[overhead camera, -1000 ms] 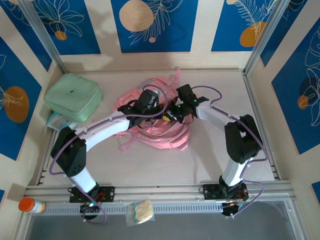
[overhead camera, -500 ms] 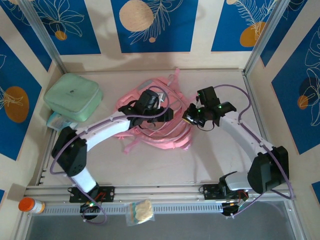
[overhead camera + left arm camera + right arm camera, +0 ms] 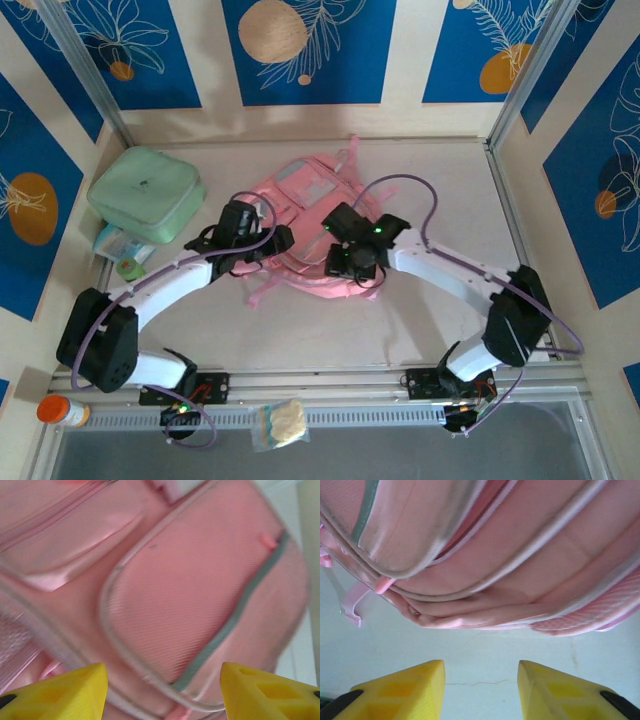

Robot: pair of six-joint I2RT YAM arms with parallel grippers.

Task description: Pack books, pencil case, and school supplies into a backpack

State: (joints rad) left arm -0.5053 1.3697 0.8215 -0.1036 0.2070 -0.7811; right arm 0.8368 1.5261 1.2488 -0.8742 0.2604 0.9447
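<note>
The pink backpack (image 3: 305, 200) lies flat in the middle of the table with its front pockets facing up. My left gripper (image 3: 278, 241) hangs open at its left side. In the left wrist view the yellow fingers (image 3: 65, 690) stand wide apart over a mesh pocket (image 3: 190, 595), and the left gripper (image 3: 163, 680) holds nothing. My right gripper (image 3: 343, 264) is open at the backpack's near edge. In the right wrist view the right gripper (image 3: 481, 672) has bare table between its fingers, and the backpack's rim (image 3: 485, 605) lies just beyond. The books are out of view.
A mint-green zip case (image 3: 147, 193) sits at the back left. A pale packet with blue print (image 3: 112, 241) peeks from under it; I cannot tell whether it is the pencil case. A green tape roll (image 3: 128, 268) lies beside it. An orange bottle (image 3: 55, 410) and a plastic bag (image 3: 278, 422) rest on the front rail.
Both grippers have opened and let go of the backpack, which now lies flatter. The left arm drew back to the left. The right arm swung out right, then returned to the backpack's near edge.
</note>
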